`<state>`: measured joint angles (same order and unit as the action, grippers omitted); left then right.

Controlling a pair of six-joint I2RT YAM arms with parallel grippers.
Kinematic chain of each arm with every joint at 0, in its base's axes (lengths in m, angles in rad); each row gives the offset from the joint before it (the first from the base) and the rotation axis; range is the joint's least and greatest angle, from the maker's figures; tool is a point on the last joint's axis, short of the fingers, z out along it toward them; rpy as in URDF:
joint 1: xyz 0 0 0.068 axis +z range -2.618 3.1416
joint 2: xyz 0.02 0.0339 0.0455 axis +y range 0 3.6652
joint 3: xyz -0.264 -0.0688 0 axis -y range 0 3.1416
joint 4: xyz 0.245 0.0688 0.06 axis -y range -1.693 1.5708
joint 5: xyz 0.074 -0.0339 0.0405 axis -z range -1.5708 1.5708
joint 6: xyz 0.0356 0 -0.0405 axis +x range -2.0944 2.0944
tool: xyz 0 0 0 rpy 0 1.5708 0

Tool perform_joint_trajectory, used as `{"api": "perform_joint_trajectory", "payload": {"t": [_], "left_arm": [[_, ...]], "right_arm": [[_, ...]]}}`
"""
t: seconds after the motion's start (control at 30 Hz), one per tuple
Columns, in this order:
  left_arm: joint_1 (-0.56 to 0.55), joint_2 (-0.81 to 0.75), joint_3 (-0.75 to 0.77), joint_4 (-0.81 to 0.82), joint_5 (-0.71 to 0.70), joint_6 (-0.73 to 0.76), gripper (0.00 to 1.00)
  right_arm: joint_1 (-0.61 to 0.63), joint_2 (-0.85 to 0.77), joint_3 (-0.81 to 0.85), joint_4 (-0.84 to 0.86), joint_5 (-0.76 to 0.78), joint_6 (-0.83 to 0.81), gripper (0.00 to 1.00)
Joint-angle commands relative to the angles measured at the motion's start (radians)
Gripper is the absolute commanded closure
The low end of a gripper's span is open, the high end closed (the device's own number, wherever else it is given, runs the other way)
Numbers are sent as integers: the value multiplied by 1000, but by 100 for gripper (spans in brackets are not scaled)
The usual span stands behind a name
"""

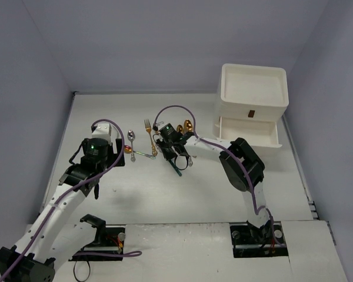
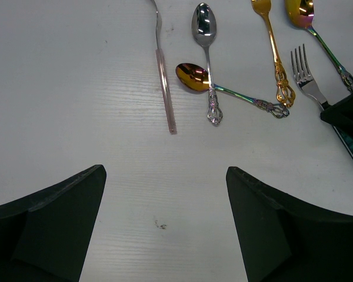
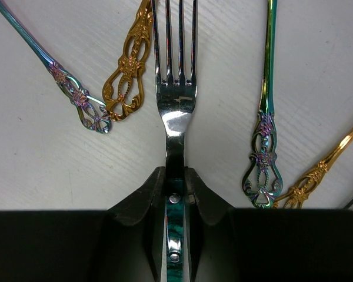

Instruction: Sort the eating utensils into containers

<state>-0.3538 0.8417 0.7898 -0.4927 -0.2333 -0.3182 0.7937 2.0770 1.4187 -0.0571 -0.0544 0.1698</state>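
My right gripper [image 3: 175,176] is shut on a silver fork with a teal handle [image 3: 175,111], which lies flat on the white table with its tines pointing away. From above, the same right gripper [image 1: 175,154] sits among the scattered eating utensils. My left gripper [image 2: 165,176] hangs open over bare table, just short of a silver spoon [image 2: 205,29], a gold-bowled spoon [image 2: 192,76] and a thin rose-coloured utensil [image 2: 165,88]. The cream-white drawer cabinet [image 1: 251,106] stands at the back right, with a lower drawer [image 1: 250,134] pulled out.
Beside the held fork lie a gold ornate handle [image 3: 129,70] and iridescent handles on the left [image 3: 76,97] and right [image 3: 263,141]. A gold fork [image 2: 276,59] and an iridescent spoon [image 2: 309,17] lie further along. Grey walls close in the table.
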Motion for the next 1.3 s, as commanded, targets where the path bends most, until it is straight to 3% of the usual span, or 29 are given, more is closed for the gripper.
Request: {"api": "perform_joint_trajectory", "payload": {"t": [0.0, 0.27, 0.6, 0.77, 0.97, 1.27], "left_arm": [[-4, 3, 35, 31, -3, -5, 19], [-4, 5, 35, 31, -3, -7, 19], [-2, 12, 37, 36, 8, -10, 19], [-2, 19, 39, 37, 14, -12, 19], [-4, 26, 39, 38, 18, -11, 19], [-4, 22, 39, 31, 4, -9, 19]], "right_arm": [[7, -184, 7, 0, 41, 7, 100], [-43, -519, -119, 2, 248, 199, 100], [-249, -1018, -435, 8, 517, 701, 100], [-381, -1139, -533, 8, 580, 914, 100], [-524, -1114, -579, 8, 547, 1152, 100], [-662, -951, -537, 13, 504, 1303, 100]]}}
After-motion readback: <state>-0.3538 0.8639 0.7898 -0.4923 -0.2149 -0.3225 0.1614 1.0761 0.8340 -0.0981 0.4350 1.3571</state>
